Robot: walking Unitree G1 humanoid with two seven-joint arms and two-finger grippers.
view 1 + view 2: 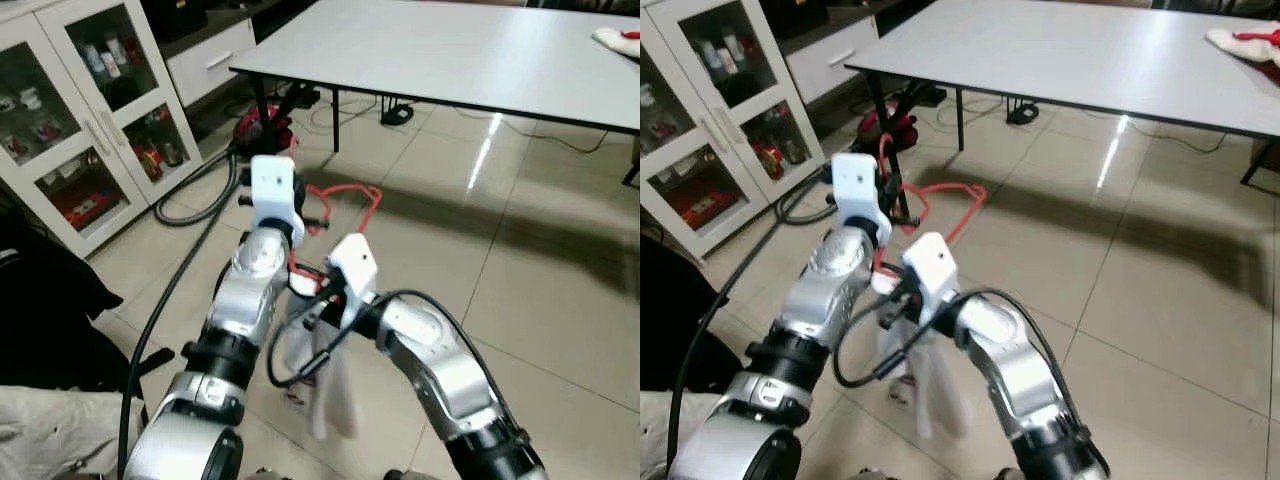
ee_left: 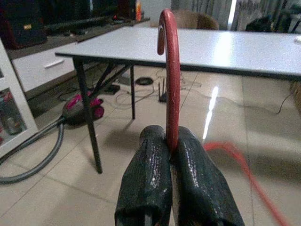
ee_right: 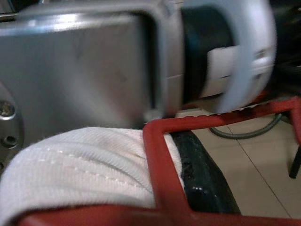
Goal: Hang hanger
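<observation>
A red wire hanger [image 1: 345, 192] is held out low over the tiled floor, with a white cloth [image 1: 330, 395] hanging from it. My left gripper [image 2: 170, 141] is shut on the stem of the hanger's hook [image 2: 171, 70], which points up and curls over at the top. My right gripper [image 1: 312, 292] sits just below and right of the left one, close against the hanger's frame [image 3: 155, 155] where the white cloth [image 3: 75, 160] drapes over it. That gripper is shut.
A grey table [image 1: 450, 50] on black legs stands ahead, with a red and white cloth [image 1: 620, 40] at its far right. A white glass-door cabinet [image 1: 80, 130] is at the left. A pink vacuum cleaner [image 1: 262, 128] and its hose [image 1: 190, 215] lie by the table leg.
</observation>
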